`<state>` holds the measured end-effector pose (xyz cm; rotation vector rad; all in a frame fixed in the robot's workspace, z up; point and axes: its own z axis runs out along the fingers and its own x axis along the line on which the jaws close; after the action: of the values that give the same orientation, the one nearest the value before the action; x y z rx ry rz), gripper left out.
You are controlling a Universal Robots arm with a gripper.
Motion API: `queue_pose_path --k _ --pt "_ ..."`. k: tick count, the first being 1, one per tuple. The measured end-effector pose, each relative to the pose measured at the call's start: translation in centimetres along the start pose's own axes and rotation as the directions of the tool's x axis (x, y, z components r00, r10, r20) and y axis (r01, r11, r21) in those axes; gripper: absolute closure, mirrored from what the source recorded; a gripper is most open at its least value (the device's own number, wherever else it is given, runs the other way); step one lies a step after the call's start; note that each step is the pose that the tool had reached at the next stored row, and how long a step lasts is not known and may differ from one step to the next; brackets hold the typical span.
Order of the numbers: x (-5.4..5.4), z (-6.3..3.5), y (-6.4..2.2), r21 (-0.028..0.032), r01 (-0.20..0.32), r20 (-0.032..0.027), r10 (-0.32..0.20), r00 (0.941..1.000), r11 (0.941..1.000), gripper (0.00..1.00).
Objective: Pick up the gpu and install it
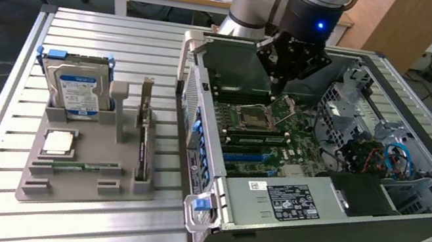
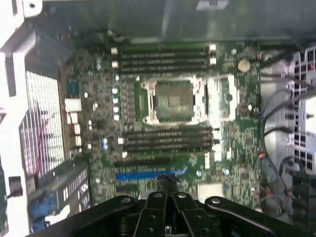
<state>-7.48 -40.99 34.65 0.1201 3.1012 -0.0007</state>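
Observation:
The gpu (image 1: 144,148) stands on edge, a thin dark card with a metal bracket, in the grey fixture (image 1: 79,187) at the exterior view's left. My gripper (image 1: 281,84) hangs inside the open computer case (image 1: 329,237), above the green motherboard (image 1: 271,134), well apart from the gpu. Its fingers are drawn together with nothing between them. In the wrist view the gripper (image 2: 166,181) hovers just over the blue expansion slot (image 2: 143,175), with the empty CPU socket (image 2: 173,101) beyond it.
The fixture also carries a blue-labelled hard drive (image 1: 79,93) and a CPU chip (image 1: 59,143). The case's raised side wall (image 1: 195,137) stands between fixture and motherboard. Cables and a drive cage (image 1: 383,157) fill the case's far side. The slatted table (image 1: 124,38) holds everything.

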Motion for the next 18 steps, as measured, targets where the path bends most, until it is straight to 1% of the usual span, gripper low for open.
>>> queue_pose_path --k 2,4,7,10,13,18 --pt "0.0 0.02 -0.56 0.0093 0.000 0.0007 0.000 1.0000 1.0000 0.90" --pt "-0.1 0.08 -1.11 0.0138 0.000 0.0009 -0.001 1.0000 0.9999 0.90" --pt "-0.3 0.24 -1.74 0.0145 0.001 0.0011 -0.001 1.0000 0.9999 0.90" --pt "-0.9 0.38 -2.08 0.0146 0.000 0.0011 -0.001 1.0000 0.9999 0.90" --pt "-1.7 0.51 -2.25 0.0145 0.001 0.0011 -0.001 1.0000 0.9999 0.90" --pt "-3.3 0.77 -2.25 0.0145 0.001 0.0011 -0.001 1.0000 0.9999 0.90"
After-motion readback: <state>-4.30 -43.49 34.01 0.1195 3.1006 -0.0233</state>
